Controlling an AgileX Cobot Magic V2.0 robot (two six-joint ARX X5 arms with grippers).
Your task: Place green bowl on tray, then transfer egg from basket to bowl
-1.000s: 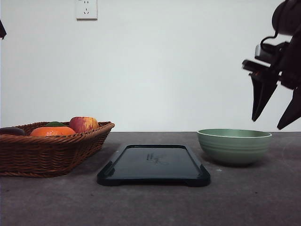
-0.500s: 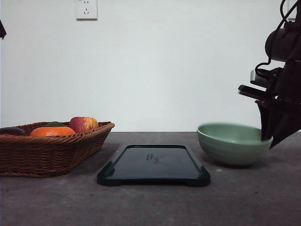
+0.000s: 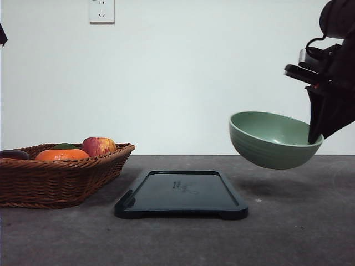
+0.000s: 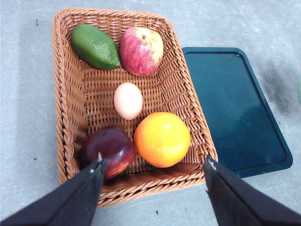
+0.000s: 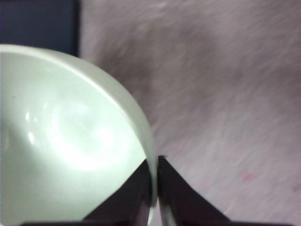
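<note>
Right gripper (image 3: 315, 136) pinched the green bowl (image 3: 272, 141) by its rim, tilted above the desk (image 3: 288, 233), for transfer to the tray (image 3: 181, 194).

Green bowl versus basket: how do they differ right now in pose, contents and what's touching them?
The green bowl hangs tilted above the table, while the wicker basket sits flat on it. The bowl is empty; the basket holds an egg, apple, orange, avocado and a dark red fruit. The right gripper pinches the bowl's rim; the open left gripper hovers over the basket without touching. Neither is on the tray yet.
</note>
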